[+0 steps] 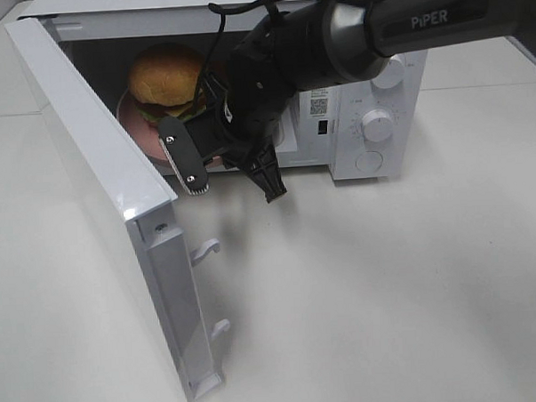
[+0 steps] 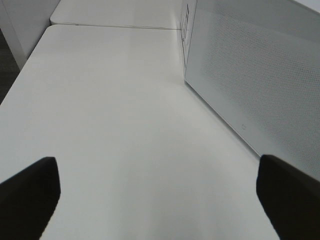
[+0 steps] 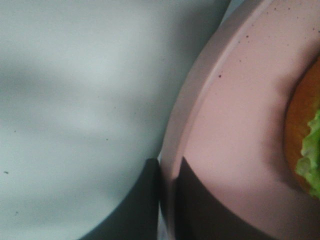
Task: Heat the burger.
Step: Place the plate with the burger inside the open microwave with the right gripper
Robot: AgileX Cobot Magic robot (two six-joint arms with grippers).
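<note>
The burger point(image 1: 165, 81), with a golden bun and green lettuce, sits on a pink plate point(image 1: 129, 114) inside the open microwave point(image 1: 371, 116). My right arm point(image 1: 332, 38) reaches into the oven cavity from the right. In the right wrist view my right gripper point(image 3: 170, 167) is shut on the pink plate's rim point(image 3: 200, 100), one dark finger on each side of it, and the burger's edge point(image 3: 305, 130) shows beside it. My left gripper point(image 2: 159, 187) stands open over the bare table, holding nothing, beside the microwave door's outer face point(image 2: 260, 75).
The microwave door point(image 1: 98, 191) swings out wide toward the front left, its latch hooks point(image 1: 206, 250) pointing right. The control knobs point(image 1: 378, 125) are on the oven's right side. White table point(image 1: 388, 294) lies in front of the oven.
</note>
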